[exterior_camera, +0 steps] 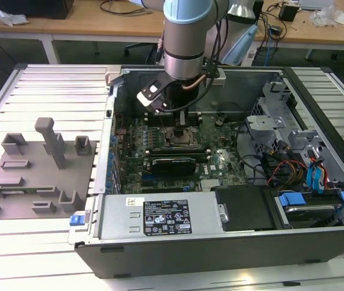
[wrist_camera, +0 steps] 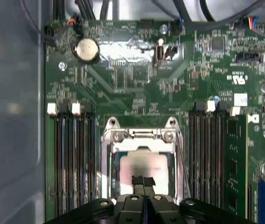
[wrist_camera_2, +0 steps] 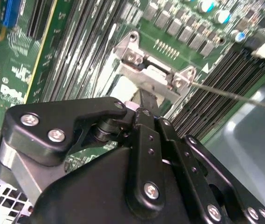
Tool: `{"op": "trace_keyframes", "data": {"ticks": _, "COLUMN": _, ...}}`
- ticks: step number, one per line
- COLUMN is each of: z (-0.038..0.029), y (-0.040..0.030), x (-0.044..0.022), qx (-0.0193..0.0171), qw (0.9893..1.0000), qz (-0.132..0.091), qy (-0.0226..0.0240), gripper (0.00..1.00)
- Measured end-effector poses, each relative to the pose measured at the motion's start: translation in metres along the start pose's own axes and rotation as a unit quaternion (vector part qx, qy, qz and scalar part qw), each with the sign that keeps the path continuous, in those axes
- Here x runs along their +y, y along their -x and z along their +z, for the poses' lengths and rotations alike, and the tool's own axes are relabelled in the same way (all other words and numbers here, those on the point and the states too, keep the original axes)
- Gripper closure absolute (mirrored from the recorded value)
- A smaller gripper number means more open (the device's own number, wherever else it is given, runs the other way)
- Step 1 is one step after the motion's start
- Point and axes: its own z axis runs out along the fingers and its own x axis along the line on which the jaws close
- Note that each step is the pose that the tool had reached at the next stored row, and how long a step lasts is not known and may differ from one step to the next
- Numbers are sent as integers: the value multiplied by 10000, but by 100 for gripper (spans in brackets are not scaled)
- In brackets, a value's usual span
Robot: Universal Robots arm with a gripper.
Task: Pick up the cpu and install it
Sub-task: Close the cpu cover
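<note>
The cpu point(wrist_camera: 144, 164), a small square chip with a pale silvery top, lies flat inside the metal-framed socket point(wrist_camera: 144, 135) on the green motherboard. In the exterior view my gripper point(exterior_camera: 181, 123) reaches straight down into the open computer case, right above that socket point(exterior_camera: 181, 136). In the first wrist view my gripper point(wrist_camera: 143, 181) is shut, its two black fingertips pressed together with nothing between them, over the near edge of the chip. Whether they touch the chip I cannot tell. In the second wrist view the socket's hinge point(wrist_camera_2: 151, 74) sits beyond my black linkage, which hides the chip.
Memory slots point(wrist_camera: 74, 158) flank the socket on both sides. A long black card point(exterior_camera: 171, 163) lies just in front of it. A drive cage with cables point(exterior_camera: 293, 157) fills the case's right. A grey tray point(exterior_camera: 33, 170) with upright fixtures stands outside, at the exterior view's left.
</note>
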Motion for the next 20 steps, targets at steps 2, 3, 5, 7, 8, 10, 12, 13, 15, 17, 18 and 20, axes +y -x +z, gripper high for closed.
{"op": "trace_keyframes", "data": {"ticks": 2, "z": 9, "y": 0, "x": 8, "qx": 0, "qw": 10000, "qz": 0, "qy": 0, "gripper": 89}}
{"op": "trace_keyframes", "data": {"ticks": 3, "z": 20, "y": 2, "x": 11, "qx": 0, "qw": 10000, "qz": 0, "qy": 0, "gripper": 89}}
{"op": "trace_keyframes", "data": {"ticks": 5, "z": 23, "y": 2, "x": 15, "qx": -1, "qw": 10000, "qz": 1, "qy": -1, "gripper": 89}}
{"op": "trace_keyframes", "data": {"ticks": 7, "z": 33, "y": 1, "x": 16, "qx": 2, "qw": 10000, "qz": 0, "qy": 1, "gripper": 89}}
{"op": "trace_keyframes", "data": {"ticks": 8, "z": 45, "y": 1, "x": 16, "qx": 1, "qw": 10000, "qz": 0, "qy": 0, "gripper": 89}}
{"op": "trace_keyframes", "data": {"ticks": 10, "z": 60, "y": 2, "x": 16, "qx": -1, "qw": 10000, "qz": 0, "qy": -3, "gripper": 89}}
{"op": "trace_keyframes", "data": {"ticks": 12, "z": 70, "y": 3, "x": 31, "qx": -5, "qw": 10000, "qz": 0, "qy": -9, "gripper": 89}}
{"op": "trace_keyframes", "data": {"ticks": 13, "z": 75, "y": 3, "x": 44, "qx": -5, "qw": 10000, "qz": 1, "qy": -9, "gripper": 89}}
{"op": "trace_keyframes", "data": {"ticks": 15, "z": 81, "y": 2, "x": 70, "qx": -2, "qw": 10000, "qz": 0, "qy": -7, "gripper": 89}}
{"op": "trace_keyframes", "data": {"ticks": 17, "z": 83, "y": 2, "x": 87, "qx": -1, "qw": 10000, "qz": 0, "qy": -6, "gripper": 89}}
{"op": "trace_keyframes", "data": {"ticks": 18, "z": 84, "y": 2, "x": 87, "qx": -1, "qw": 10000, "qz": 0, "qy": -6, "gripper": 89}}
{"op": "trace_keyframes", "data": {"ticks": 20, "z": 82, "y": 1, "x": 87, "qx": 0, "qw": 10000, "qz": 0, "qy": -6, "gripper": 89}}
